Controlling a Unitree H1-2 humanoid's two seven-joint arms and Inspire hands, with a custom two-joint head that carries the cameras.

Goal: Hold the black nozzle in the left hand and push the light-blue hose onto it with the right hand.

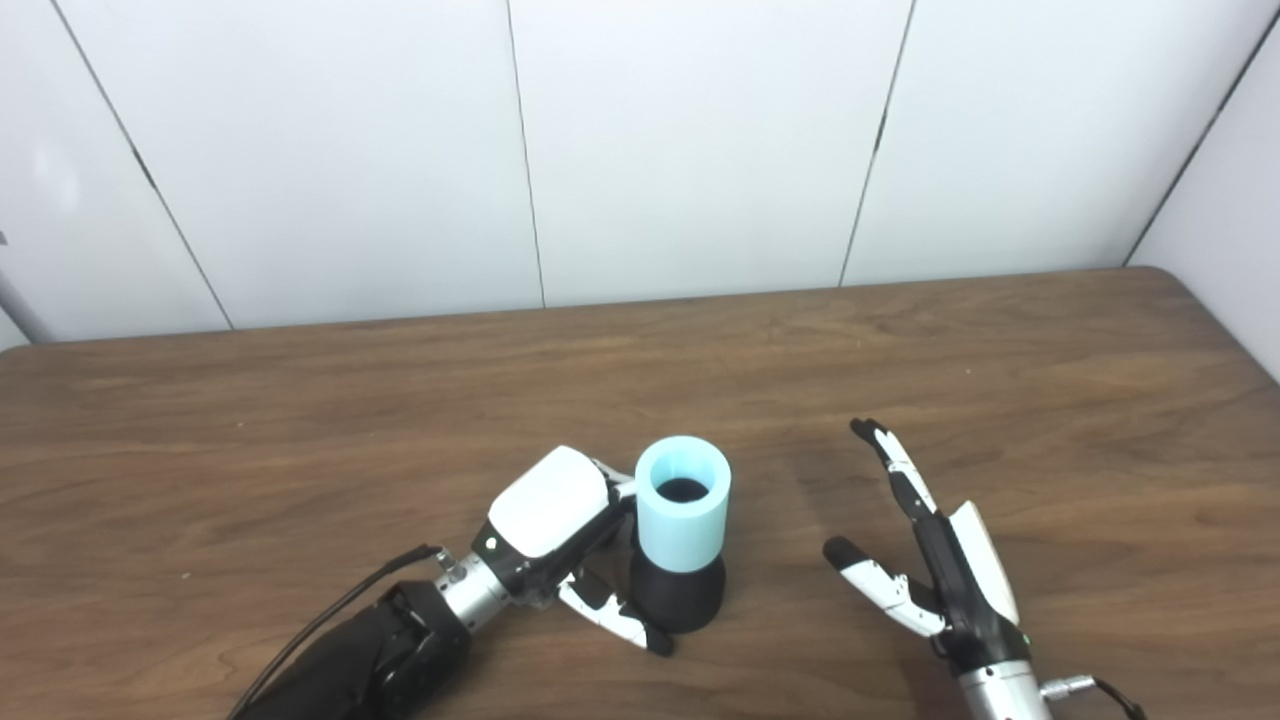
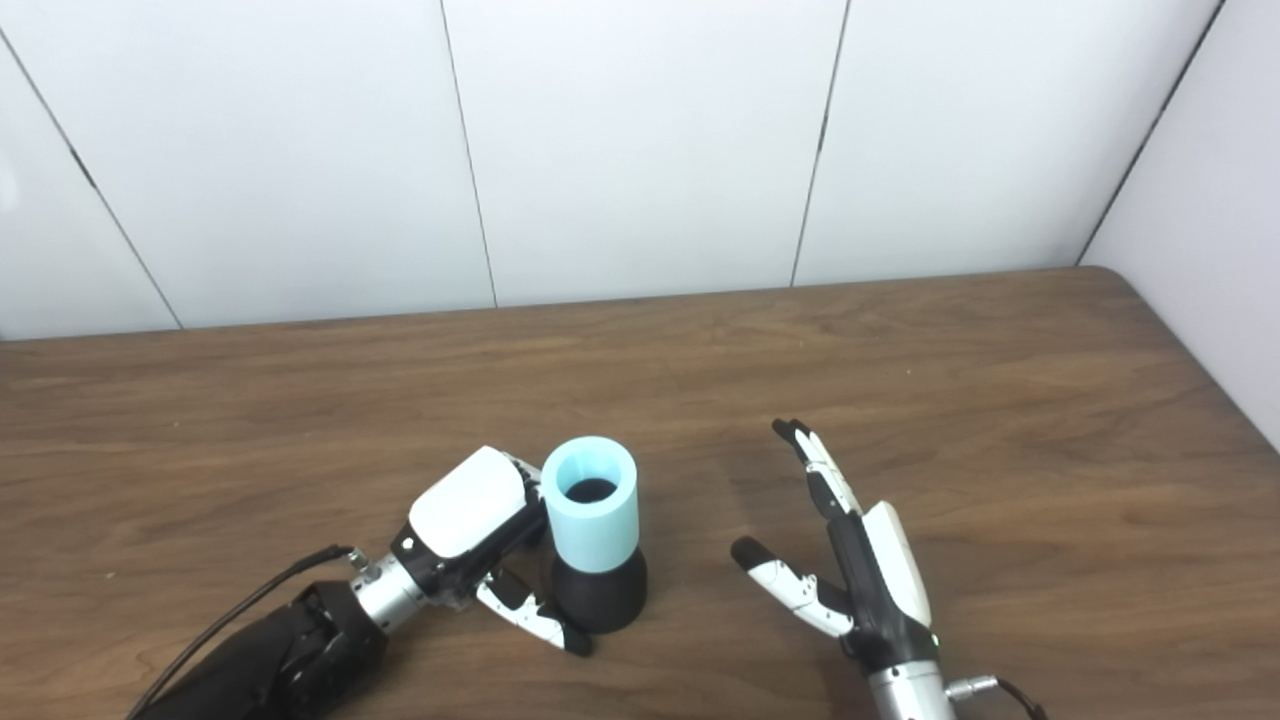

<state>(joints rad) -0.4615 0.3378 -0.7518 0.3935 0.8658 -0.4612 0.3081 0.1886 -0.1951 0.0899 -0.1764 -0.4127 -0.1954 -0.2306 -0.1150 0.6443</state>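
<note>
Hose [image 1: 683, 505]: stands upright on the nozzle [image 1: 677, 595], mid-desk [image 1: 900, 340], axis vertical.
Left hand [image 1: 560, 540]: beside the nozzle, opening to let it go.
Right hand [image 1: 925, 560]: released, fingers spread, well to the hose's right, apart.

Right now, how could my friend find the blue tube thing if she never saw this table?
Look at the brown wooden table, near its front edge, between the two robot hands. Beside the left hand stands the light-blue hose, an upright, open-topped tube on the black nozzle. It is the only blue thing there.
</note>
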